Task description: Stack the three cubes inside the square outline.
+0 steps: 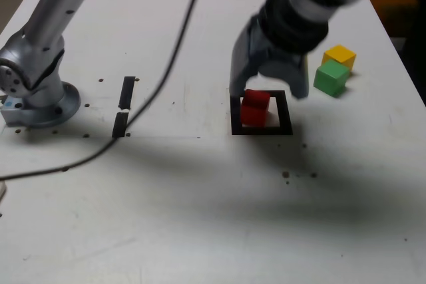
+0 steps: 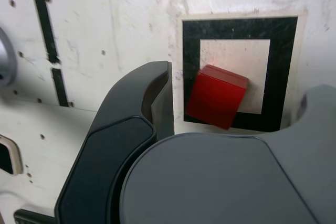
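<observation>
Red cube sitting in the square, gripper hanging wide over it

The gripper [image 1: 269, 91] is hovering spread wide, red cube [image 1: 255, 107] sitting between its fingers, untouched, twisted inside the square outline [image 1: 285, 112], overlapping the black frame in the wrist view.

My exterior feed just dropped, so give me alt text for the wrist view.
A red cube sits in the square outline, turned askew and overlapping the black frame at one corner. The open gripper is above it, not touching, with one dark finger beside the outline. Two black tape strips lie on the white table.
</observation>
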Robot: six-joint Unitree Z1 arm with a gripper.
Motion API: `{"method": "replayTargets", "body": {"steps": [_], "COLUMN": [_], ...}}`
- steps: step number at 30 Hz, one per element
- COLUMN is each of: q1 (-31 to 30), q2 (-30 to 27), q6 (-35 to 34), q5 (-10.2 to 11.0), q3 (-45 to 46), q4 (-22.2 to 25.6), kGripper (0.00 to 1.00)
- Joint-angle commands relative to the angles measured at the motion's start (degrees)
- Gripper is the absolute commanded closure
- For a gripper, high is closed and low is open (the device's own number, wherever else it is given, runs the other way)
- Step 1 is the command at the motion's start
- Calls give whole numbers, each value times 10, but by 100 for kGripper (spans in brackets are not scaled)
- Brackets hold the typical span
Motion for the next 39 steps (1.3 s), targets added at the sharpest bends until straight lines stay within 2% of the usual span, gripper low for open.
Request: {"method": "replayTargets", "body": {"steps": [1,4,9,11,16,21,24,27,33,39], "q1": [0,-2,12,21,46,80,112,131,147,148], "q2": [-17,-35,-71,-71,-32,17,55,94,157,187], "q6": [6,29,120,157,284,419,481,513,552,566], "q5": [11,27,40,51,87,106,93,82,78,77], "q3": [-7,-9,-9,-26,-103,-182,-245,-297,-353,-374], "q4": [15,32,36,35,35,36,37,38,41,41], "kGripper": [0,0,0,0,0,0,0,0,1,1]}}
